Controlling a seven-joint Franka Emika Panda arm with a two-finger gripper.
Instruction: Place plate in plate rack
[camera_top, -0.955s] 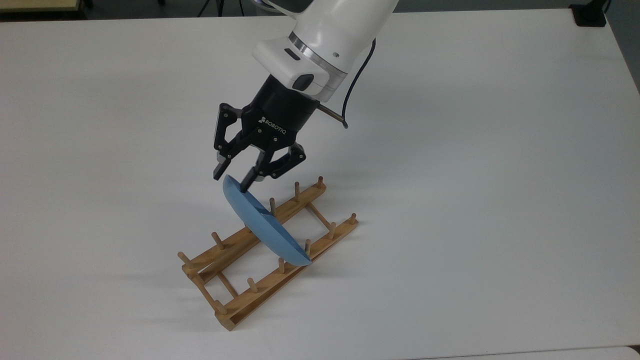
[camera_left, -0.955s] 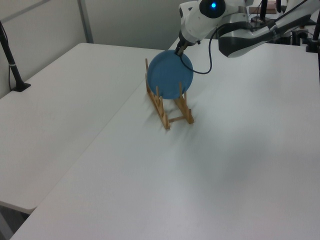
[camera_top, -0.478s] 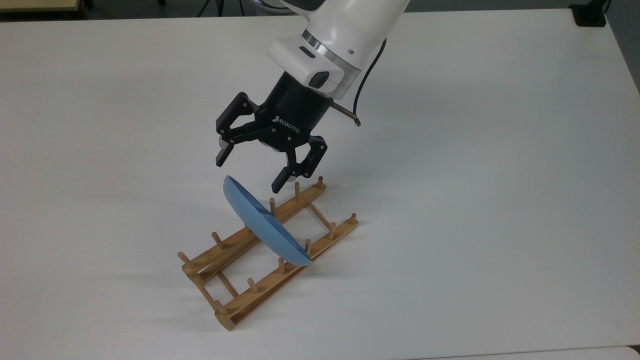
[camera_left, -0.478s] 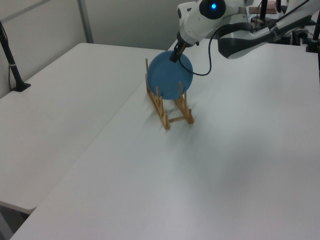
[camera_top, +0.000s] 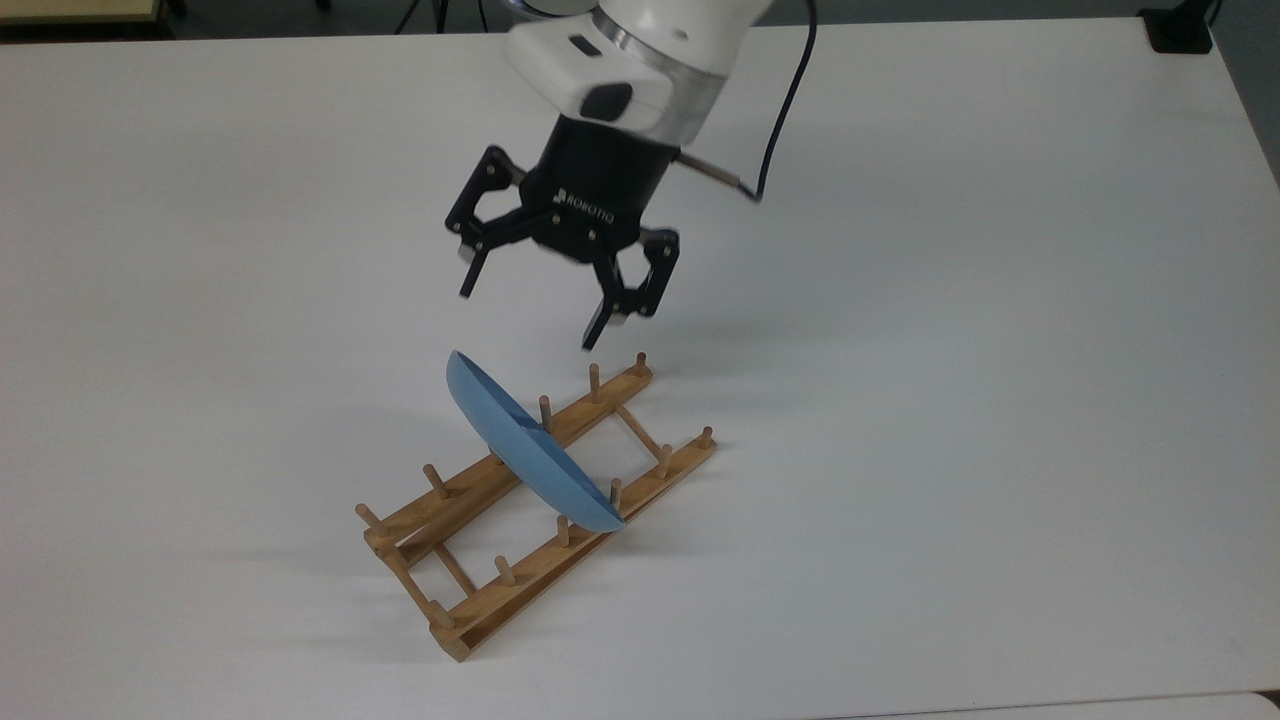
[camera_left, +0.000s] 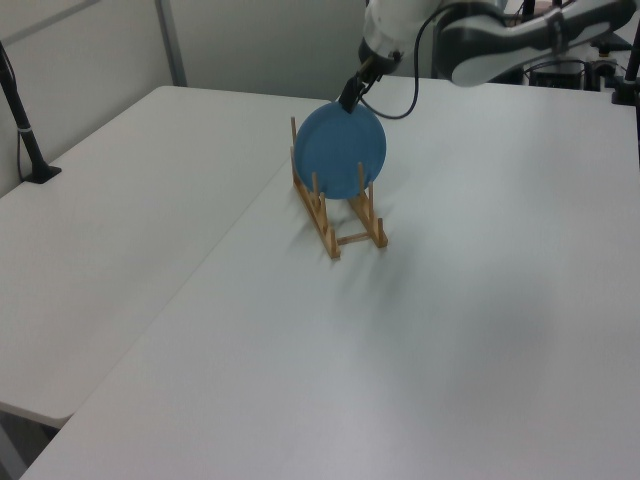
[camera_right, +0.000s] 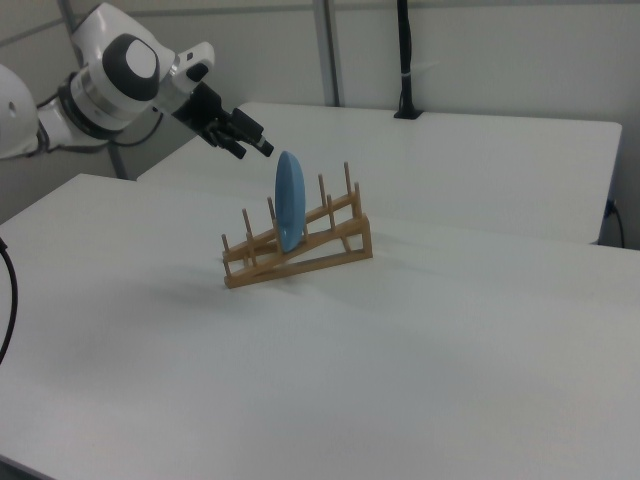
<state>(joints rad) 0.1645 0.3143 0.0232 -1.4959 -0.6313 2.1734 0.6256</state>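
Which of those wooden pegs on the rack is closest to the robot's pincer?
The second peg from the top view's upper right end of the plate rack, almost below the open pincer. Most others run away toward the plate.

Top view high, near; left, right views farther, opposite sides; all share plate rack (camera_top: 540, 500).

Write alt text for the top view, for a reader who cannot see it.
A light-blue plate stands on edge between the pegs of a wooden plate rack that lies diagonally on a white table. Above it, apart from the plate, hangs a robot arm's black gripper with its fingers open.
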